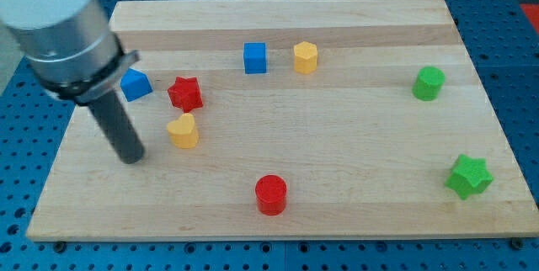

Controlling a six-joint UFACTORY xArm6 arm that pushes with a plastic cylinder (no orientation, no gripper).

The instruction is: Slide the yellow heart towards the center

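The yellow heart lies on the wooden board at the view's left of centre. My tip rests on the board to the left of the heart and slightly lower, a short gap apart. A red star sits just above the heart. A blue block lies up-left, close beside the rod.
A blue cube and a yellow hexagon sit near the top middle. A red cylinder is at the bottom middle. A green cylinder and a green star are at the right.
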